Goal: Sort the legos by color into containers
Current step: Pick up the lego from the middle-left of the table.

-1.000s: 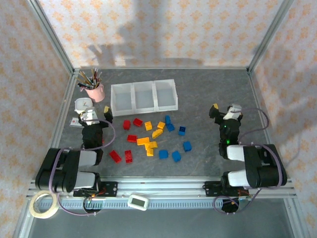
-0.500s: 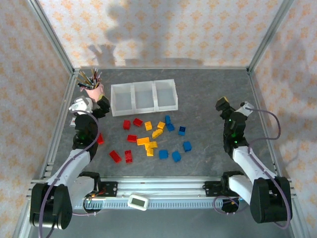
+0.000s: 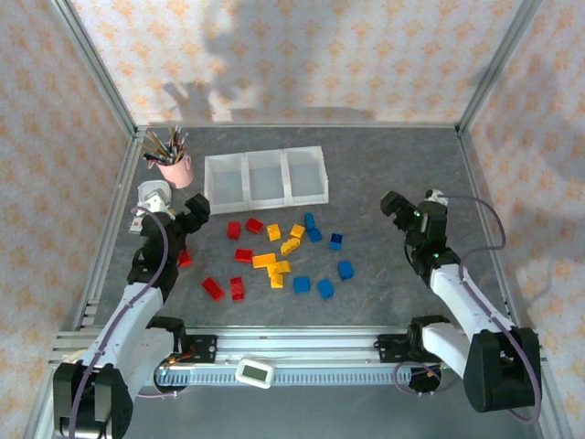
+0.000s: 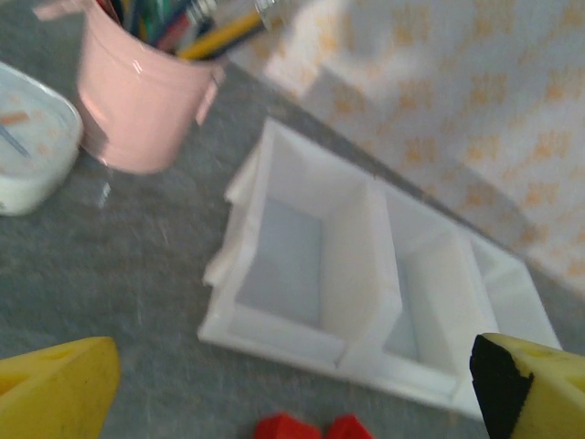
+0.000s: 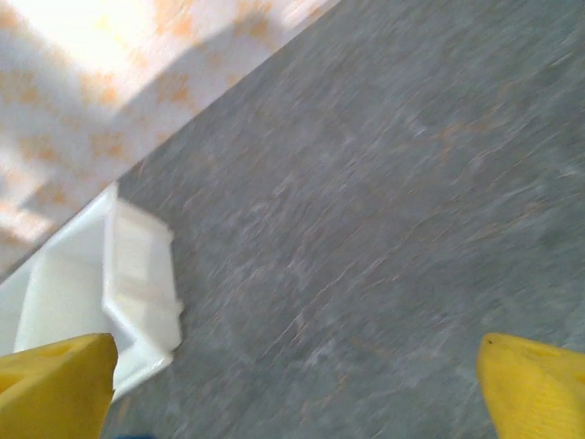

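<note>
Overhead, the left gripper point(image 3: 174, 218) and right gripper point(image 3: 413, 206) stand fully open and hold nothing. The bricks point(image 3: 279, 256) lie scattered on the near side of the tray point(image 3: 284, 176), whose long axis runs left to right. Touching bricks risk a mixed-colour pick.
Left wrist: the pink cup point(image 4: 137, 101) stands near the tray's left end, so a careless swing could topple it.
Right wrist: the tray's corner lies far left.

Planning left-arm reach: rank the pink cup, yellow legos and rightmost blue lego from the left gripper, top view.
1. pink cup, just behind the left gripper.
2. yellow legos, mid-pile.
3. rightmost blue lego, pile's right edge.
</note>
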You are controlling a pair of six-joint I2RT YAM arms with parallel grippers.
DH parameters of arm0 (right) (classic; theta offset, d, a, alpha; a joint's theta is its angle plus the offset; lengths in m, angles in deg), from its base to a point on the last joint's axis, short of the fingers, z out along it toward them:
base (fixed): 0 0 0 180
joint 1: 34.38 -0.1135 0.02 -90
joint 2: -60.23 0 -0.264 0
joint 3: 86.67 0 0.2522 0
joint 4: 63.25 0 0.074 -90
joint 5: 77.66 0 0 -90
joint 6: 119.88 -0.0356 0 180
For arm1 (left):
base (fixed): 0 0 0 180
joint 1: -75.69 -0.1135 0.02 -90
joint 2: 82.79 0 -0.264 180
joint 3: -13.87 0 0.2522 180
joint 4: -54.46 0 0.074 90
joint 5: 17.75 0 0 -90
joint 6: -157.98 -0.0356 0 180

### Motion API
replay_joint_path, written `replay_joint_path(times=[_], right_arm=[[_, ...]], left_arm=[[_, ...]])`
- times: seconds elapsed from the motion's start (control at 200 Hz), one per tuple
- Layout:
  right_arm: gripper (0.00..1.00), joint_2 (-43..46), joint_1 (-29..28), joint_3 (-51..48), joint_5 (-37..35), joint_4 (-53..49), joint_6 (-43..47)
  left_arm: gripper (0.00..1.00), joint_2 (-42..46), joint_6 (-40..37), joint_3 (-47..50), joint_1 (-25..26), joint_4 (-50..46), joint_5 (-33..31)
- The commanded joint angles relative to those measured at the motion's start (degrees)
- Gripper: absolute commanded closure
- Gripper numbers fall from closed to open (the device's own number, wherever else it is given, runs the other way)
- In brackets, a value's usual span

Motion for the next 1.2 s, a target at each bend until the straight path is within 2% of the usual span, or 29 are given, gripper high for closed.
replay_joint_path(times=[0.0,0.14,0.395,0.616,0.816,1.191], right_arm=[[0.00,-0.8,-3.5,2.9,3.6,-4.8,2.3],[0.00,-3.1,-9.4,4.4,5.5,-5.8,2.4],[0.00,-8.7,-23.1,7.7,3.0,-5.7,2.5],[0.00,-14.0,-31.6,9.0,0.9,-2.1,0.1],[0.00,-16.2,-33.3,10.5,-0.3,-2.4,0.5],[0.00,-14.5,-33.6,10.3,-0.9,-3.2,0.5]], left_arm=[[0.01,-0.4,1.1,-3.0,3.8,-10.0,2.2],[0.01,-2.4,1.0,-4.2,8.5,-12.4,1.1],[0.05,-10.1,3.0,-7.0,17.9,-14.2,-5.8],[0.10,-21.4,1.7,-11.6,21.0,-15.7,-8.4],[0.14,-30.5,-1.3,-16.0,21.5,-17.8,-12.0],[0.24,-41.3,-1.0,-21.5,21.4,-20.6,-18.1]])
